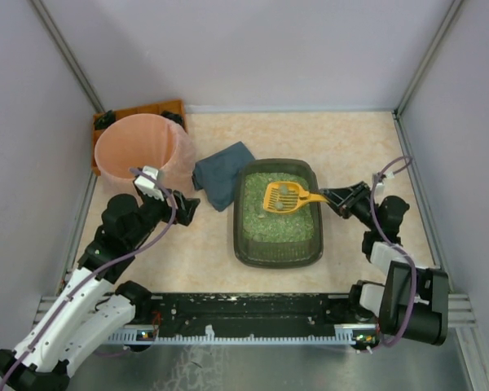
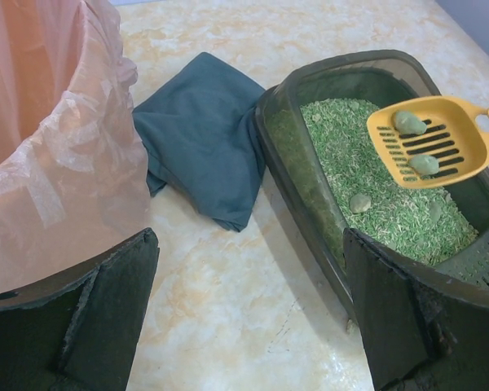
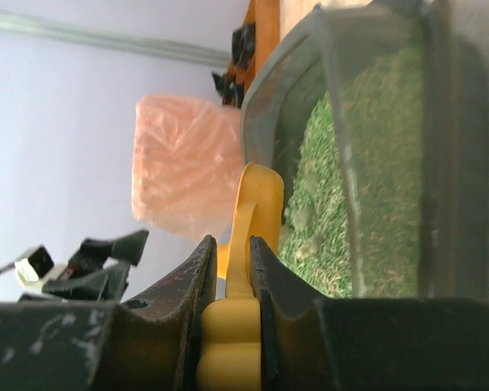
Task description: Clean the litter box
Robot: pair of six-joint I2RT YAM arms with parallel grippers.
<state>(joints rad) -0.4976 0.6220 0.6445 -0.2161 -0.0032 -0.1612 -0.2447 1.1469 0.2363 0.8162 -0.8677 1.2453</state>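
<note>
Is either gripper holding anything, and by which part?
Right gripper is shut on the yellow litter scoop, clamping its handle end. Left gripper is open, holding nothing.

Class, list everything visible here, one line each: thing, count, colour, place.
Rectangular plastic litter box: one, dark grey-green, centre, holding green granules.
Slotted plastic scoop: one, yellow, above the litter, carrying two clumps.
Round plastic-lined bucket: one, pink, far left.
Folded cloth: one, blue-grey, between bucket and litter box.
Compartment tray: one, orange-brown, behind bucket.
Left gripper: one, black, open, near bucket.
Right gripper: one, black, shut on scoop handle.
</note>
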